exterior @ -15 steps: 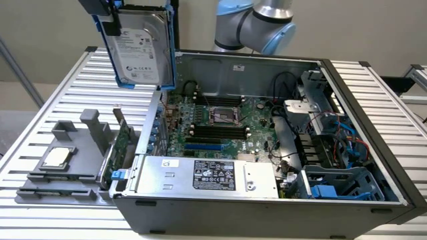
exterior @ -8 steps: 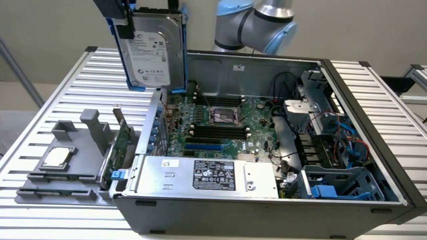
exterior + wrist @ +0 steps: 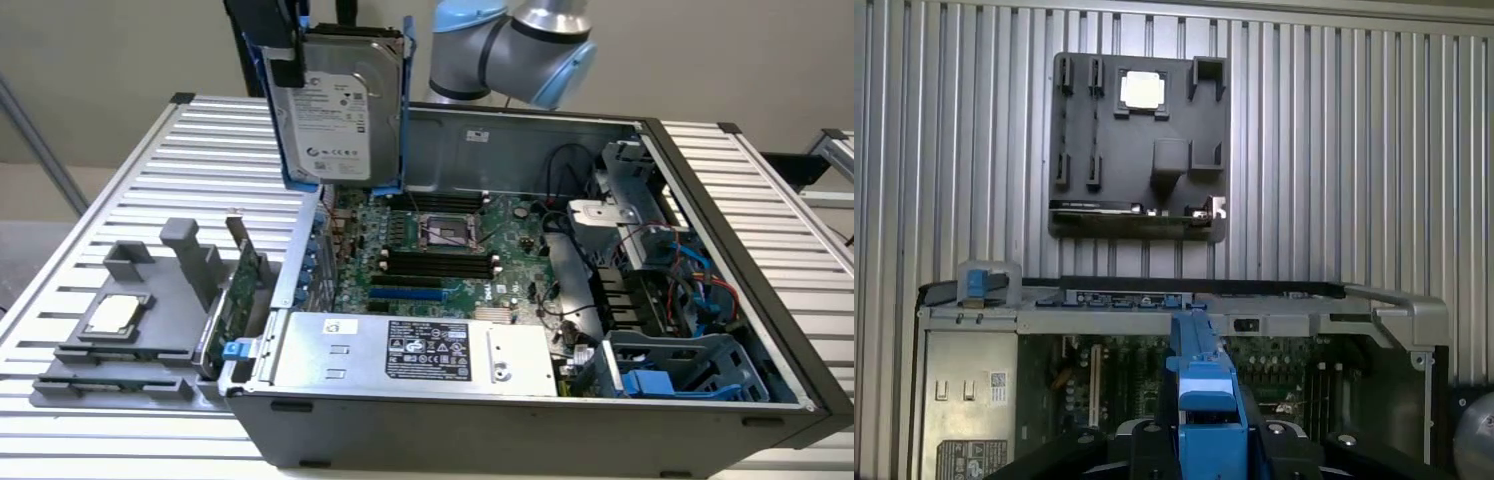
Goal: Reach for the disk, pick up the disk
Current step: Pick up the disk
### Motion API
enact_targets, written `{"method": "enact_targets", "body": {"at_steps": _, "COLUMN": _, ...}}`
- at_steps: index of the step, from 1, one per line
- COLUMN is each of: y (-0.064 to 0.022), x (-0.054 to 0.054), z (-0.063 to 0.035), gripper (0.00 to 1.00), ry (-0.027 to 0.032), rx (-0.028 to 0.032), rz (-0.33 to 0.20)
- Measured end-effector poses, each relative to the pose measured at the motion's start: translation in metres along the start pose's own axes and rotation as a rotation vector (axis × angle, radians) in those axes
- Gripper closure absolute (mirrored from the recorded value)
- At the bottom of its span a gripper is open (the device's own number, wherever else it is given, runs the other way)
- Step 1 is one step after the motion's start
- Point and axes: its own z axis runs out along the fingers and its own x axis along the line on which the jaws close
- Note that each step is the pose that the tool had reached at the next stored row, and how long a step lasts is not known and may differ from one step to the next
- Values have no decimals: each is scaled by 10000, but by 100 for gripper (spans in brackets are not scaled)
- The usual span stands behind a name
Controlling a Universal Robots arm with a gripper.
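Observation:
The disk [image 3: 340, 110], a silver-grey hard drive with a white label and blue carrier rails, hangs upright in the air above the rear left corner of the open computer case [image 3: 534, 420]. My gripper [image 3: 296, 50] is shut on its upper part, with dark fingers pressed against the drive's sides. In the wrist view the disk's blue rail [image 3: 1204, 385] runs edge-on between my two black fingers [image 3: 1144, 445], with the case interior below it.
The case holds a motherboard [image 3: 447, 250], a power supply [image 3: 414, 350] and blue drive cages [image 3: 681, 375]. On the slatted metal table [image 3: 134, 200], at the exterior view's left, a grey fixture [image 3: 147, 300] carries a small silver CPU chip [image 3: 114, 312] and a green card [image 3: 240, 285].

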Motion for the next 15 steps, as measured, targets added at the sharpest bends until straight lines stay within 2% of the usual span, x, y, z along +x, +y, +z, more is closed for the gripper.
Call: {"method": "enact_targets", "body": {"at_steps": 15, "y": -562, "x": 225, "z": -29, "gripper": 67, "ry": -8, "rx": -121, "rz": 11}}
